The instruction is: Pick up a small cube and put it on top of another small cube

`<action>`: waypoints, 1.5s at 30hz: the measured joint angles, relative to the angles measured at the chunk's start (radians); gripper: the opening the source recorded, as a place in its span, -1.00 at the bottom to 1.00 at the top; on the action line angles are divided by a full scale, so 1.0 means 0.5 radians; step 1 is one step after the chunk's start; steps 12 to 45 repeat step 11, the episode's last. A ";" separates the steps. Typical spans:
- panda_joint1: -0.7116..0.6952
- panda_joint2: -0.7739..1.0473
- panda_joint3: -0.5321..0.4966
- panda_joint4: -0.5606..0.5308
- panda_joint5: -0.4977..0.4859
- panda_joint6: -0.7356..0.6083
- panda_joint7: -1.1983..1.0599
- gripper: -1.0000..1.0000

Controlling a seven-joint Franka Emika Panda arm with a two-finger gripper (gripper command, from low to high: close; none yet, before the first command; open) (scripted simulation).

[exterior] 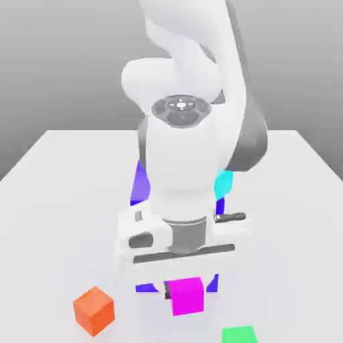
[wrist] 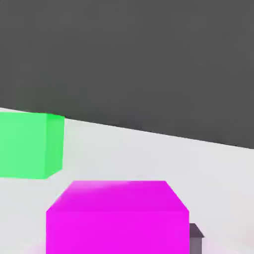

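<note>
The white arm reaches toward the tabletop's (exterior: pixel 40 174) near edge in the exterior view, its hand pointing down. The gripper (exterior: pixel 182 293) is closed on the small cube (exterior: pixel 186 296), a bright magenta block that sits right between the fingers, directly under the hand. A dark fingertip (exterior: pixel 167 291) shows against the cube's side on the exterior view's left; the other fingertip is hidden behind the cube. In the hand view the small cube (wrist: pixel 118 218) sits close to the camera, its top face and one side plainly lit, and a dark fingertip (wrist: pixel 196 237) rests against its edge. Whether the cube is lifted off the tabletop or resting on it cannot be told for sure.

An orange cube (exterior: pixel 94 310) stands on the tabletop near the near edge, toward the exterior view's left, well apart from the held cube. A green cube (exterior: pixel 239 334) sits at the near edge toward the exterior view's right, close to the magenta cube but not touching it; in the hand view the green cube (wrist: pixel 31 145) stands on the pale surface beyond and to one side of the magenta one. Behind the arm, a big blue-violet block (exterior: pixel 140 184) is mostly covered by the arm, and a cyan cube (exterior: pixel 223 181) peeks out beside the arm on the exterior view's right, at the block's upper part.
</note>
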 joint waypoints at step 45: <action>0.194 0.351 -0.019 0.149 -0.209 0.187 0.102 1.00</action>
